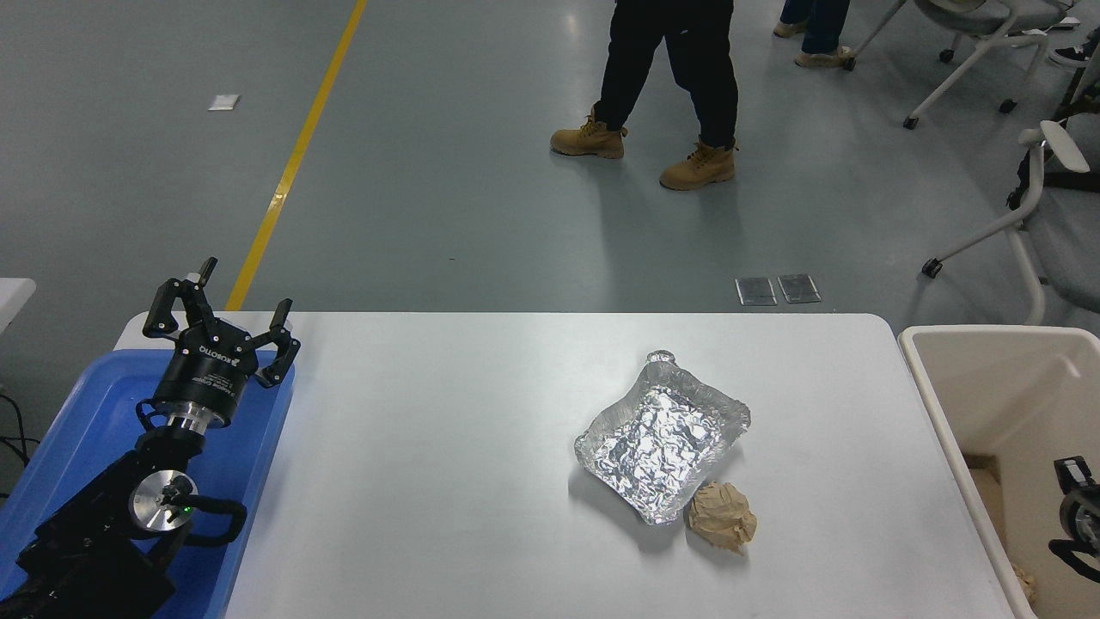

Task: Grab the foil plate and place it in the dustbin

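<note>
Right end effector [1078, 507] sits well right of foil plate [660, 438].

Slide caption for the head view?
Foil plate on table beside paper ball; dustbin right, left gripper parked.

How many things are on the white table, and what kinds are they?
Foil plate: 1
Crumpled paper ball: 1
Total on the table: 2
</note>
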You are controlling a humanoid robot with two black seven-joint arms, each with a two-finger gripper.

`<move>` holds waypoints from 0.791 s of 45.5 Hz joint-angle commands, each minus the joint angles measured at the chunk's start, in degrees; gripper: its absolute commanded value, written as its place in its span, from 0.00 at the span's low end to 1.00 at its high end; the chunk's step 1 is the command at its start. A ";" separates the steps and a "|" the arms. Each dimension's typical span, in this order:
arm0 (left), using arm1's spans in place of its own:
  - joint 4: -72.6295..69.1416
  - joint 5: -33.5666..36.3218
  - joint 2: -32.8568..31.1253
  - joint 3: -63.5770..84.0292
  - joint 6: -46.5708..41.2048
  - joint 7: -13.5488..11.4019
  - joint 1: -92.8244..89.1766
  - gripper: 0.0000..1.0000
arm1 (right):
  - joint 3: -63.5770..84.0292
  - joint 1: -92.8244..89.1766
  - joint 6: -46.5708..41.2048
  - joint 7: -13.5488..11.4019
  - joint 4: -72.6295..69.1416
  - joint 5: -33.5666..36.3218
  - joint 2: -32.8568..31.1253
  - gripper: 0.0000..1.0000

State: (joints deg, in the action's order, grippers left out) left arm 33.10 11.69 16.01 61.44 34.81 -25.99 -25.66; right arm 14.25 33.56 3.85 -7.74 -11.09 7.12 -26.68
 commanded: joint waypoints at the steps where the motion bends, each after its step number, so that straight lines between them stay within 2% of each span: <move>1: -0.05 0.08 -0.01 -0.09 0.00 -0.02 0.00 0.98 | -0.02 -0.51 0.02 0.00 0.02 0.00 0.14 0.00; 36: 0.04 0.00 -0.01 -0.09 0.00 0.07 0.00 0.98 | -0.10 -1.39 0.11 0.00 0.02 0.00 0.05 0.00</move>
State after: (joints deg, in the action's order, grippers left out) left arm 33.10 11.69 16.01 61.35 34.81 -26.01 -25.66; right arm 14.25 32.90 3.90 -7.73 -11.07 7.12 -26.61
